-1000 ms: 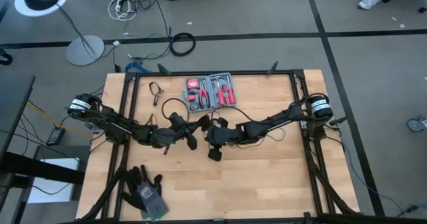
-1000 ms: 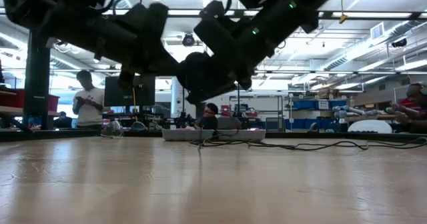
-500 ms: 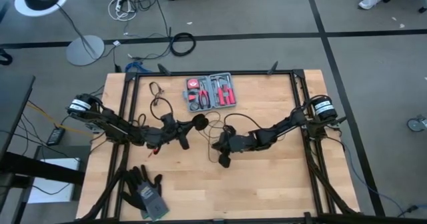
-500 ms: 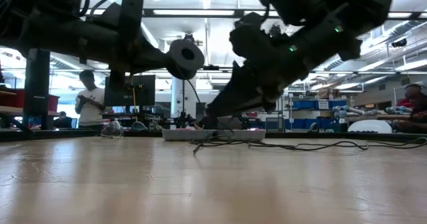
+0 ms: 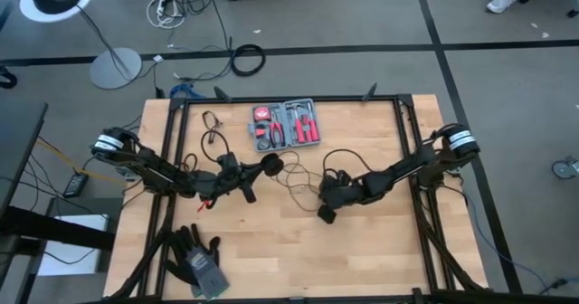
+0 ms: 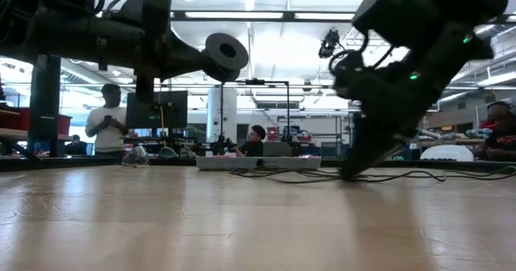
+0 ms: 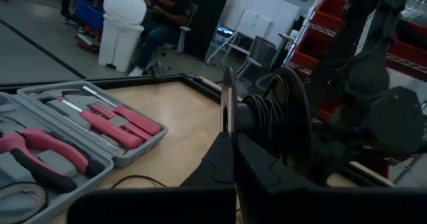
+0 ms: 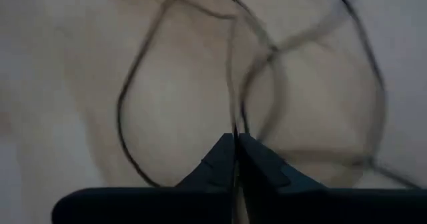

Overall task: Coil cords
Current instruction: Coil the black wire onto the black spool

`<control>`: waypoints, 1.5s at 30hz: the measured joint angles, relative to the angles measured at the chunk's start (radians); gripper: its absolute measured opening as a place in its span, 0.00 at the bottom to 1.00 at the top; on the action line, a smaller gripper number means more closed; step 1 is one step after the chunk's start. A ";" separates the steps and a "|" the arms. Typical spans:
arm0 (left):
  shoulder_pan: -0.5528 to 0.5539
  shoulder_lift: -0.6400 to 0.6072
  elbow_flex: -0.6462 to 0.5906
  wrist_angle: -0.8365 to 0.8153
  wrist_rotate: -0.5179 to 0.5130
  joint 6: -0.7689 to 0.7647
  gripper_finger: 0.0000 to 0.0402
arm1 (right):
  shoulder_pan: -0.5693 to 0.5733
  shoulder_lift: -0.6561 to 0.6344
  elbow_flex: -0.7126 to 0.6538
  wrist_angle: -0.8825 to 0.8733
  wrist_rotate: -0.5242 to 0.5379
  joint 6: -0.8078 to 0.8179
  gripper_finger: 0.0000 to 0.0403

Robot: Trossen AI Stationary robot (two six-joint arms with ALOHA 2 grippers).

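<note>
1. Near the middle of the wooden surface (image 5: 362, 250), left hand (image 5: 258, 170) holds a round black spool-like disc (image 5: 270, 165) lifted clear of the boards; left wrist view shows its fingers pressed together on the disc's thin rim (image 7: 227, 104), with turns of thin black cord (image 7: 267, 121) already wound on the hub. Judgement: the disc is held up so the free wire can be laid round it

2. Right hand (image 5: 327, 215) sits low to the right of centre, just above the surface. Right wrist view: fingers (image 8: 220, 159) closed to a point on a single strand of the cord (image 8: 235, 111). Judgement: it looks to be pinching the loose wire to feed or draw it toward the spool

3. Cord (image 5: 303, 170) lies in loose loops between the two hands, with a separate small clip-like loop toward the back-left corner. In the low view it runs flat along the far edge (image 6: 403, 175). Much is unwound yet

4. Materials: wire very thin, limp, matte black, prone to kinks and crossings; disc hard and smooth-edged with a central hole (image 6: 226, 52); surface pale plank, smooth

5. Open tool kit (image 5: 286, 125) in grey moulded case at the back, red-handled tools inside; dark gloves (image 5: 194, 257) at the front-left. Neither in play

6. Risk, judged: crossed loops by the right hand may snag
</note>
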 joint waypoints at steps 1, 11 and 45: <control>0.000 0.000 -0.001 0.003 -0.002 0.000 0.00 | 0.002 -0.037 0.000 -0.080 0.021 0.014 0.03; 0.000 0.000 -0.001 0.033 0.008 0.008 0.00 | 0.009 -0.285 -0.018 -0.205 0.171 -0.024 0.05; 0.002 0.000 -0.002 0.091 0.049 0.050 0.00 | -0.061 0.299 0.175 0.738 0.044 -0.484 0.26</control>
